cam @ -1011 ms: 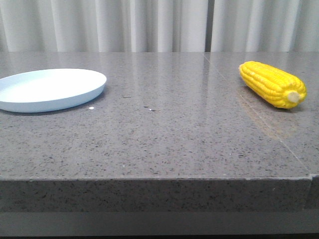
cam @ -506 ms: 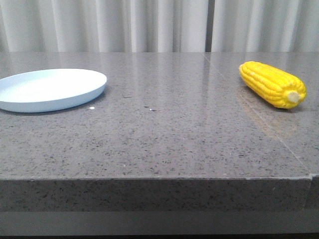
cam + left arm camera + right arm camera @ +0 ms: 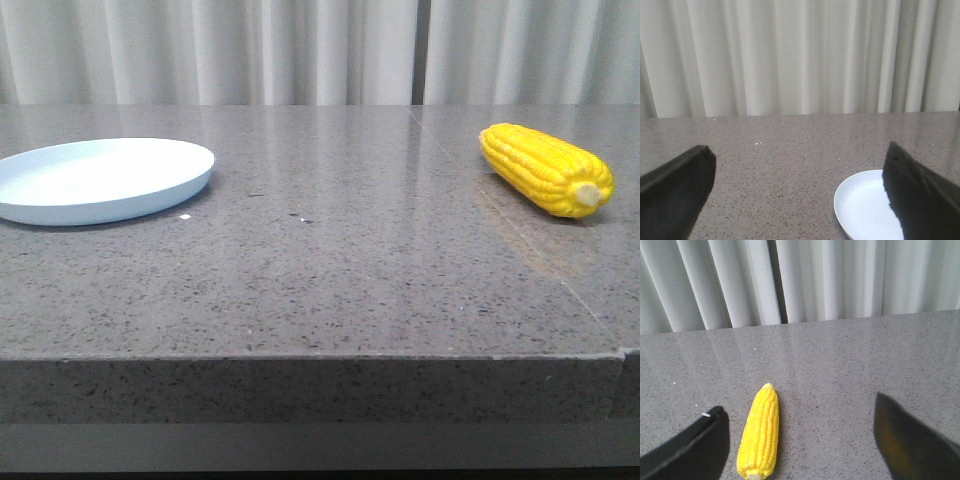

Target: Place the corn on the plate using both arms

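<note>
The corn point(image 3: 545, 168), a bright yellow cob with a pale stub end toward me, lies on the grey stone table at the right. It also shows in the right wrist view point(image 3: 760, 436), between the wide-open fingers of my right gripper point(image 3: 800, 427), close to one finger point(image 3: 687, 450). The plate point(image 3: 100, 179), round and pale blue, sits at the left of the table. In the left wrist view the plate point(image 3: 862, 207) lies partly behind one finger point(image 3: 920, 197) of my left gripper point(image 3: 800, 170), which is open and empty. Neither arm shows in the front view.
The grey speckled stone table point(image 3: 350, 260) has a front edge point(image 3: 320, 358) near me and a seam running along its right side. Pale pleated curtains point(image 3: 320, 50) hang behind the table's far edge.
</note>
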